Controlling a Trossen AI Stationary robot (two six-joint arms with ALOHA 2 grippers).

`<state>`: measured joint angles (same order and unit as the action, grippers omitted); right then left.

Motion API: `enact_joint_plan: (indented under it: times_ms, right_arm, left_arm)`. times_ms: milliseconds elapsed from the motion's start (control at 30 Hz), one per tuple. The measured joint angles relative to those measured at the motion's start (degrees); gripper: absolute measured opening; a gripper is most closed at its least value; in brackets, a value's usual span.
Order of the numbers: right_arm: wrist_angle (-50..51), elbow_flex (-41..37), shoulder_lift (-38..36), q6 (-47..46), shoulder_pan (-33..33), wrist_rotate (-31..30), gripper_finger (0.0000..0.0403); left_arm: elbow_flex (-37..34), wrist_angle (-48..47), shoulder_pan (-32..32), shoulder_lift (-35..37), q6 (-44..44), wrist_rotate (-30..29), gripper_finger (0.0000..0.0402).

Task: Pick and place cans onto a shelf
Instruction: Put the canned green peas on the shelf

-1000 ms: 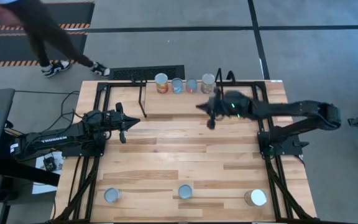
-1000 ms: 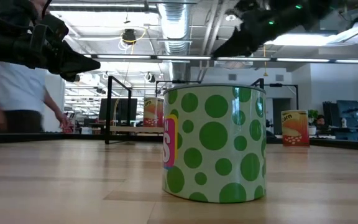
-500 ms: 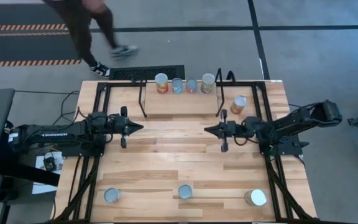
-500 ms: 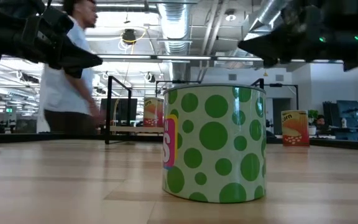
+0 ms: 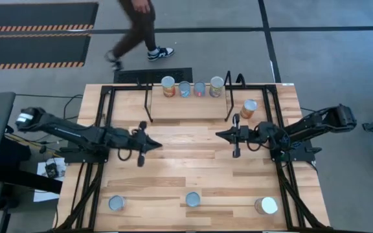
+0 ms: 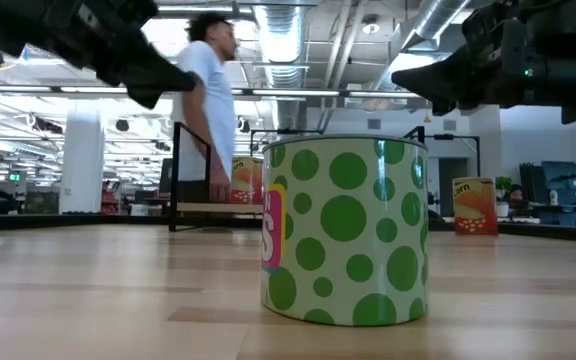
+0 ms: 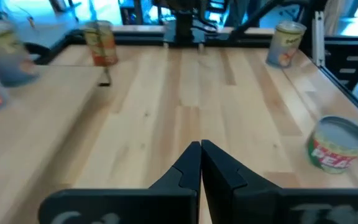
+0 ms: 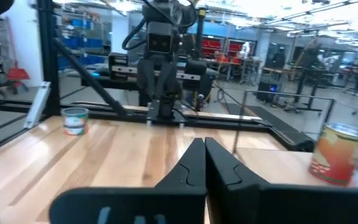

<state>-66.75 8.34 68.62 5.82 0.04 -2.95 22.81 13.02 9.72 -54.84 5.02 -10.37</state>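
Observation:
The black-tube shelf (image 5: 190, 103) stands at the table's far edge, with several cans (image 5: 192, 87) upright in a row along the back of its wooden board. An orange can (image 5: 248, 108) stands on the table just right of the shelf. Three cans stand near the near edge: left (image 5: 116, 203), middle (image 5: 193, 199) and right (image 5: 265, 205). The middle one fills the low view as a green-dotted can (image 6: 346, 230). My left gripper (image 5: 155, 144) (image 7: 201, 150) and my right gripper (image 5: 220, 134) (image 8: 199, 147) hover over mid-table, facing each other, both shut and empty.
Black frame rails (image 5: 102, 116) run along both table sides under the arms. Bare wood (image 5: 186, 168) lies between the grippers and the near row of cans. A person (image 5: 138, 26) walks on the floor beyond the far edge and also shows in the low view (image 6: 208, 110).
My left gripper has reached toward the table's right and a little toward the near edge. My right gripper has drawn back from the shelf's right end toward the near edge and levelled out; the orange can it covered now shows. The person has walked rightward.

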Motion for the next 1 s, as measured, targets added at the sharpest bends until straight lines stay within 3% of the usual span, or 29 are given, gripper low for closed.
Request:
enact_joint_plan:
  times_ms: [200, 467, 600, 767, 1000]
  right_arm:
    - [-0.2, 0.0, 0.0, 0.0, 3.6, 0.0, 0.0009]
    - [1.0, 0.0, 0.0, -1.6, 13.0, -5.1, 0.0006]
    - [4.0, 0.0, 0.1, -4.5, 21.6, -11.6, 0.0006]
    - [5.5, 0.1, 1.0, -7.2, 34.8, -24.2, 0.0005]
    - [-2.1, 0.3, 9.4, -7.7, 49.3, -40.2, 0.0005]
  left_arm:
    - [11.2, -1.1, 8.7, -13.3, 0.7, -6.2, 0.0000]
    - [26.6, -3.9, 15.4, -31.6, 0.8, -7.0, 0.0000]
    - [34.9, -6.8, 17.7, -40.6, 1.9, -7.0, 0.0000]
    - [47.0, -13.3, 20.4, -50.8, 3.8, -7.0, 0.0013]
    - [65.5, -31.9, 23.8, -62.4, 7.3, -8.1, 0.0063]
